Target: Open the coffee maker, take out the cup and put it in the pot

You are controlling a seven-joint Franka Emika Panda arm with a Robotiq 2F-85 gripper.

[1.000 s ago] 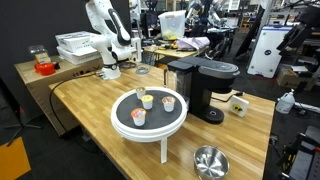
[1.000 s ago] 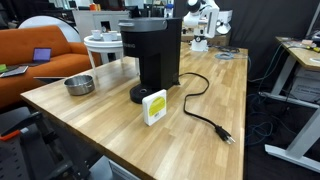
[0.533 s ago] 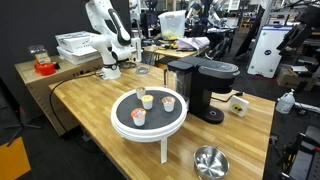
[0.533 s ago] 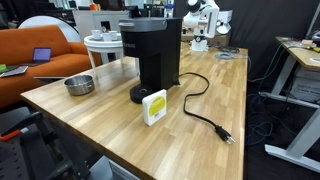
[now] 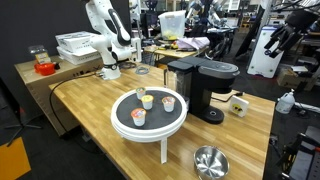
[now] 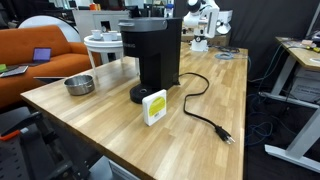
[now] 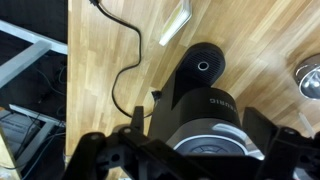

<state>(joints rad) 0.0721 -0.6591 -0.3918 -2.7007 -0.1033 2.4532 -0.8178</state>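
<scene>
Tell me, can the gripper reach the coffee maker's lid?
Probably yes. In the wrist view the gripper hangs above the coffee maker with its jaws apart, and nothing lies between them.

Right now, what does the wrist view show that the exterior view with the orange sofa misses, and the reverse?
Only the wrist view shows the gripper, dark and blurred along the lower edge with its jaws apparently apart, and the coffee maker from straight above. Only in an exterior view do you see the orange sofa and the round white table behind the machine. Both show the coffee maker, the pot, the power cord, the small white card and the wooden table.
</scene>
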